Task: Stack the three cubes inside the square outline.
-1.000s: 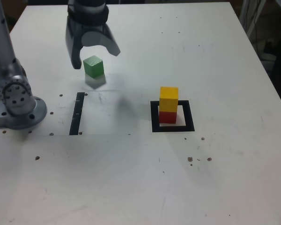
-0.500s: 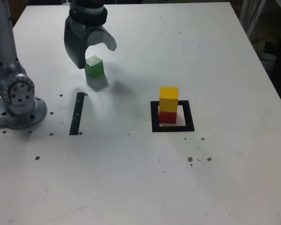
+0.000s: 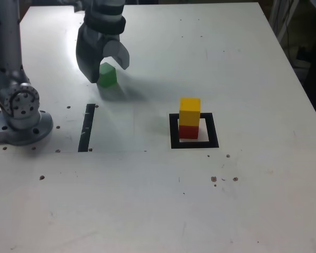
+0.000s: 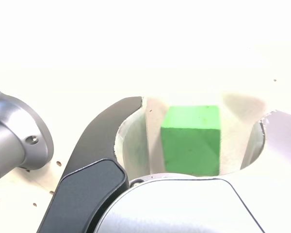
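Your tool [image 3: 103,66] was spread wide around the green cube [image 3: 107,75] near the tabletop's [image 3: 253,200] far edge. Yellow cube [image 3: 189,111] sat on red cube [image 3: 188,130] inside the square outline [image 3: 174,132].

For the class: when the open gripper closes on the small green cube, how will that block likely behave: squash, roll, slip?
The small green cube shows flat faces and sharp edges, so it probably stays rigid and will not roll. Its smooth sides might slip if the gripper, whose open jaws straddle it, pinches off-centre. It looks small and probably light.
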